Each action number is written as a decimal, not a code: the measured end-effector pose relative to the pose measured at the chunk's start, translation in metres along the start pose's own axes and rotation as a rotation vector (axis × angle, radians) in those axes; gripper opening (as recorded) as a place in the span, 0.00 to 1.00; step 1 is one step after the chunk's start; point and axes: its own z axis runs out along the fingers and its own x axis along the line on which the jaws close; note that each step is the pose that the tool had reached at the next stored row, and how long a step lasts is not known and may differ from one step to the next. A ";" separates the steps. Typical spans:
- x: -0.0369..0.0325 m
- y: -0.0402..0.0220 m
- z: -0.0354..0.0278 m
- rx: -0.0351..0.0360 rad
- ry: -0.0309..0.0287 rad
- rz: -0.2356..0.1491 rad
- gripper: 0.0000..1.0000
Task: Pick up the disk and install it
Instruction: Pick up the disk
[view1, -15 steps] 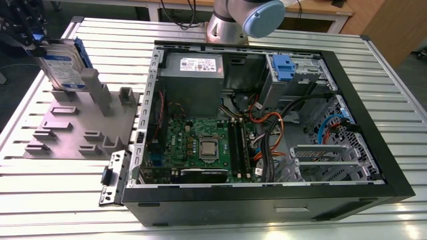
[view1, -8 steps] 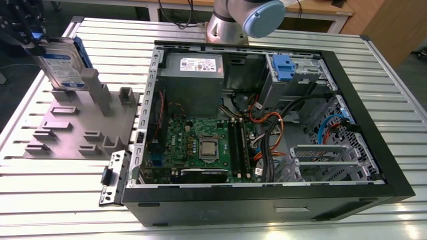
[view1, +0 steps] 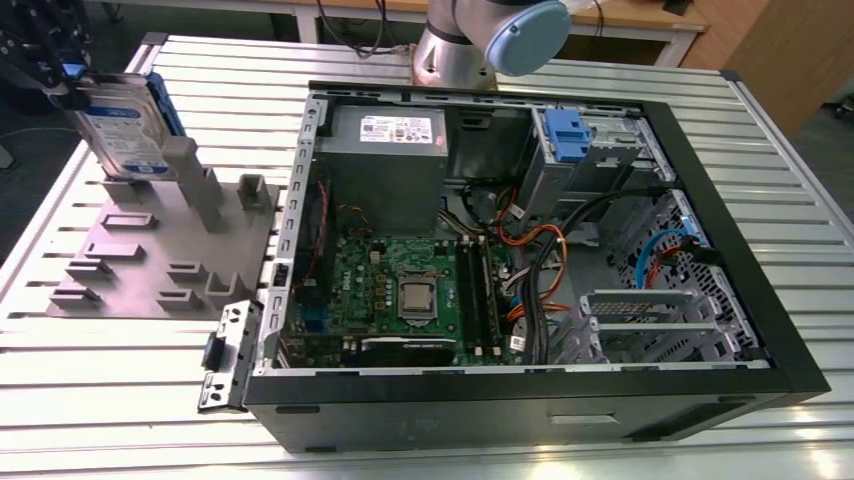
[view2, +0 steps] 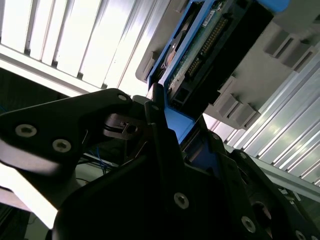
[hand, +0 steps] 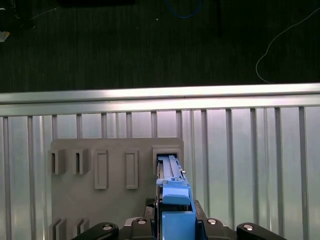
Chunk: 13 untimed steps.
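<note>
The disk (view1: 123, 125), a silver drive with a white-and-blue label and a blue bracket, stands on edge at the slot of a grey fixture block (view1: 147, 250) at the exterior view's left. My gripper (view1: 60, 75) is on its upper end, shut on the blue bracket. In the second wrist view the black fingers (view2: 156, 107) flank the bracket of the disk (view2: 200, 45). In the first wrist view the disk (hand: 175, 200) runs from my gripper (hand: 175, 222) down toward the fixture's slot (hand: 167, 157). I cannot tell whether its lower end still rests in the slot.
An open black computer case (view1: 787, 350) lies at the exterior view's right, with the motherboard (view1: 400, 290), cables, a grey power supply box (view1: 387, 140) and a drive bay with a blue latch (view1: 567, 135). The arm's base (view1: 461, 50) stands behind it. Everything sits on a slatted aluminium table (view1: 107, 380).
</note>
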 end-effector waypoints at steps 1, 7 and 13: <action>0.0000 0.0000 -0.0003 -0.0001 0.0001 0.000 0.36; 0.0000 0.0000 -0.0017 0.0000 0.0000 0.000 0.36; 0.0000 0.0000 -0.0033 -0.0001 0.0001 0.000 0.36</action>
